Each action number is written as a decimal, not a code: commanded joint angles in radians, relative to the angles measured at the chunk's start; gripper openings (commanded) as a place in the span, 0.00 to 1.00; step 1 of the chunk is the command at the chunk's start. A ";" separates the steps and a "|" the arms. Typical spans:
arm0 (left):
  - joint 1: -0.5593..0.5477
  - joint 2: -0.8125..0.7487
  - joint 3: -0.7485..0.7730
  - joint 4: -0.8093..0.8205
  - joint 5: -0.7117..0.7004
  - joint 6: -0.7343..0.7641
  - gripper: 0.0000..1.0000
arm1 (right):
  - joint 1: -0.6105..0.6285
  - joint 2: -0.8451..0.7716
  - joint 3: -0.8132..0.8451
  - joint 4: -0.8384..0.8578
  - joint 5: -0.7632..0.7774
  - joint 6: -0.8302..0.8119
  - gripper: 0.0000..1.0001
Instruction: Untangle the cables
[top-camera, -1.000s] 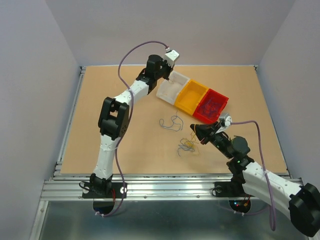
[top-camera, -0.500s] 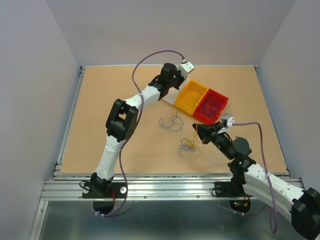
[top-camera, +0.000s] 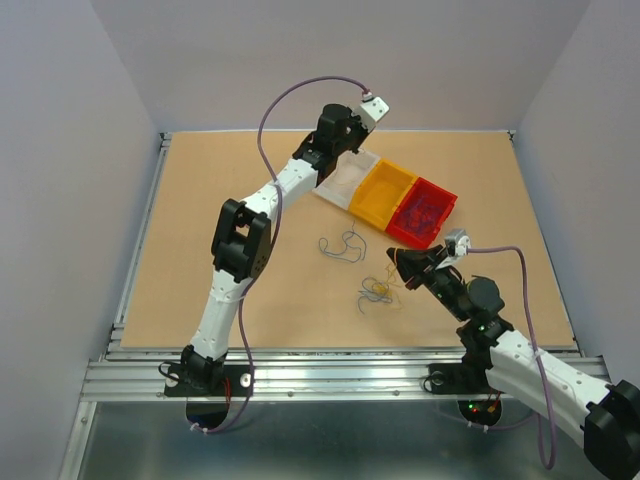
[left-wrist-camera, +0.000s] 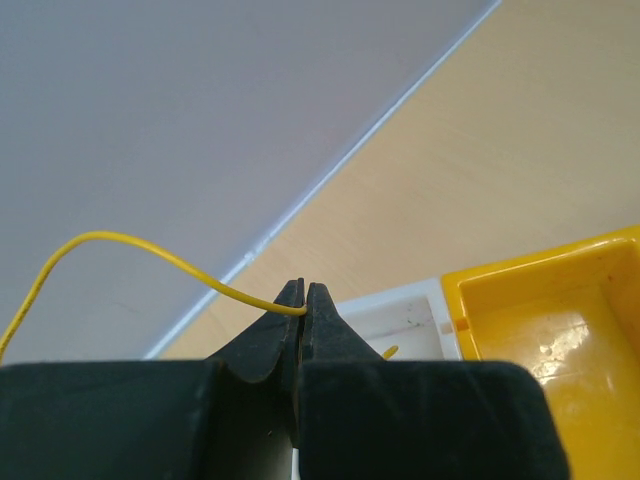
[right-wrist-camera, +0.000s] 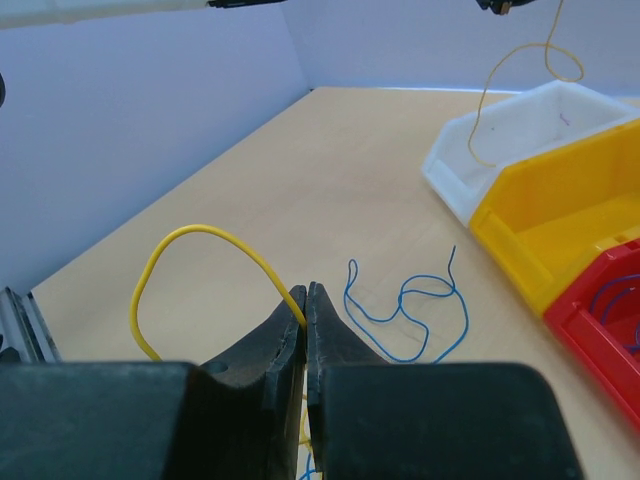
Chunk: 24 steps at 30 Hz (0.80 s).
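My left gripper (left-wrist-camera: 304, 292) is shut on a thin yellow wire (left-wrist-camera: 120, 244) and holds it high above the white bin (top-camera: 343, 179); the wire hangs down over that bin in the right wrist view (right-wrist-camera: 510, 75). My right gripper (right-wrist-camera: 307, 292) is shut on another yellow wire (right-wrist-camera: 190, 236) that loops up to its left, high above the small tangle of yellow and blue wires (top-camera: 377, 291) on the table. A loose blue wire (right-wrist-camera: 408, 312) lies flat beyond it; it also shows in the top view (top-camera: 343, 246).
Three bins stand in a row at the back: white, yellow (top-camera: 387, 193) and red (top-camera: 424, 211). The red bin holds dark blue-purple wires. The table's metal rail (top-camera: 340, 365) runs along the near edge. Grey walls close in both sides.
My left gripper swung right, then up, staying by the white bin with its yellow wire. My right gripper has barely moved.
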 joint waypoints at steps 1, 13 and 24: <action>-0.003 0.010 0.043 0.047 0.000 0.072 0.00 | 0.007 -0.026 -0.030 0.010 0.014 -0.014 0.07; -0.002 -0.030 -0.151 0.101 0.055 0.130 0.00 | 0.007 -0.047 -0.034 -0.008 0.029 -0.018 0.07; -0.003 -0.047 -0.228 -0.003 0.066 0.115 0.13 | 0.007 -0.053 -0.031 -0.019 0.052 -0.007 0.07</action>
